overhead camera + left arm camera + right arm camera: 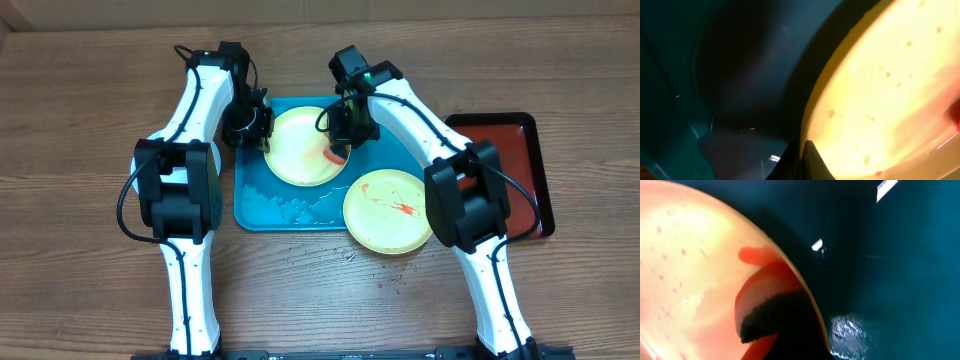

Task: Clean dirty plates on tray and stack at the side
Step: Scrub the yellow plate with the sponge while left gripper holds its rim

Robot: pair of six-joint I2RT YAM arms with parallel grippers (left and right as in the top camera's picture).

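The turquoise tray (262,208) lies mid-table. On it rests a pale yellow plate (298,148). My left gripper (262,132) is shut on this plate's left rim; in the left wrist view the gripper (802,152) has the thin yellow edge of the plate (890,90) between its two dark fingers. My right gripper (340,140) is at the plate's right rim, shut on a red sponge (772,315) with a dark rough face that presses on the plate (690,280). A second yellow plate (388,210), smeared red, sits half off the tray's right corner.
A dark red tray (512,170) lies at the right of the table. White foam or water spots (290,207) cover the turquoise tray's front part. Crumbs and red specks (345,256) dot the wood in front of the tray.
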